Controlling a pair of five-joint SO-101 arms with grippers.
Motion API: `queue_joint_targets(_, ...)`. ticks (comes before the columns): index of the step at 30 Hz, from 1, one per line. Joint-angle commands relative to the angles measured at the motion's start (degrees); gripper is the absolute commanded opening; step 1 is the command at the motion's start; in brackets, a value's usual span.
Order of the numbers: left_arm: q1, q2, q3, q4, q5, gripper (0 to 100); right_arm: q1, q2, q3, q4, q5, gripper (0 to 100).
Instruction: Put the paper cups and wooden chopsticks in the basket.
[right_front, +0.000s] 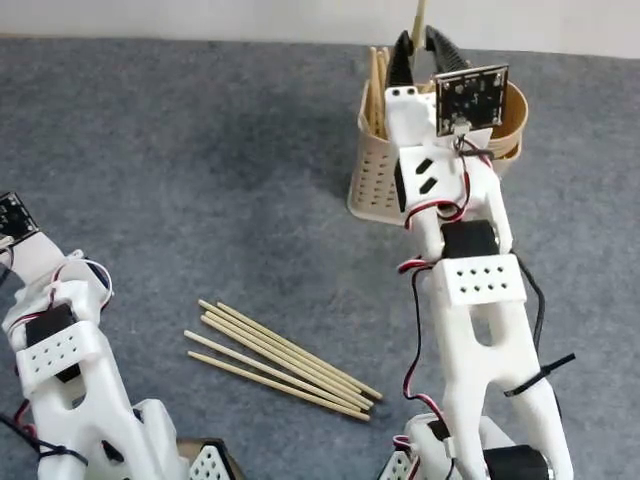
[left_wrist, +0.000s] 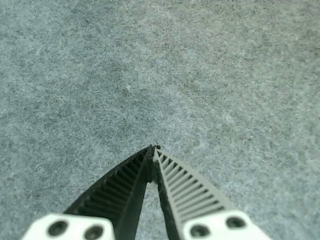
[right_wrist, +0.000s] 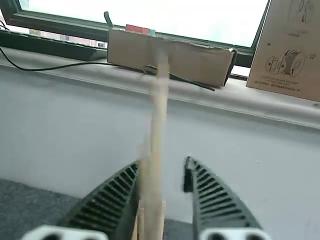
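Observation:
A pale perforated basket (right_front: 375, 180) stands at the back of the grey carpet, with a few wooden chopsticks (right_front: 377, 85) upright in its left corner. A tan curved rim (right_front: 515, 120), perhaps a paper cup, shows at its right side. My right gripper (right_front: 420, 45) is above the basket, open, and one upright chopstick (right_wrist: 159, 125) stands between its fingers, close to one of them. Several more chopsticks (right_front: 285, 360) lie loose on the carpet in the middle front. My left gripper (left_wrist: 154, 148) is shut on nothing, low over bare carpet at the left.
The right arm (right_front: 480, 300) runs from the front edge up to the basket. The left arm (right_front: 50, 330) is at the front left. Beyond the basket are a white wall and a sill bearing a cardboard box (right_wrist: 170, 55).

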Motion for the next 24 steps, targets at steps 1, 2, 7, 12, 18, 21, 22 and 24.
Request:
queue_joint_targets(1, 1.1, -1.01, -0.48, -1.05, -0.18, 1, -0.22, -5.58, -2.86, 5.05, -0.62, 14.1)
queue_joint_targets(2, 1.1, -1.01, -0.48, -1.05, -0.18, 1, -0.92, -6.9, -2.86, 7.6, -0.62, 13.2)
queue_joint_targets(7, 1.1, -1.01, -0.48, -1.05, -0.18, 1, -5.49, -15.43, -2.51, 19.91, -0.26, 3.7)
queue_joint_targets(12, 1.01, -1.01, -0.48, -1.05, -0.18, 1, -9.8, -23.16, 0.84, 30.02, -0.53, 0.5)
queue_joint_targets(18, 1.1, -1.01, -0.48, -1.05, -0.18, 1, -9.89, -32.57, 12.09, 34.33, -0.53, 0.5)
queue_joint_targets(21, 1.1, -1.01, -0.48, -1.05, -0.18, 1, -9.89, -38.99, 20.09, 36.18, -0.53, 0.5)
queue_joint_targets(22, 1.1, -1.01, -0.57, -1.05, -0.18, 1, -9.89, -41.27, 22.55, 36.62, -0.53, 0.5)
queue_joint_targets(24, 1.1, -1.36, -0.57, -1.05, -0.18, 1, -9.89, -46.2, 27.38, 37.05, -0.53, 0.5)
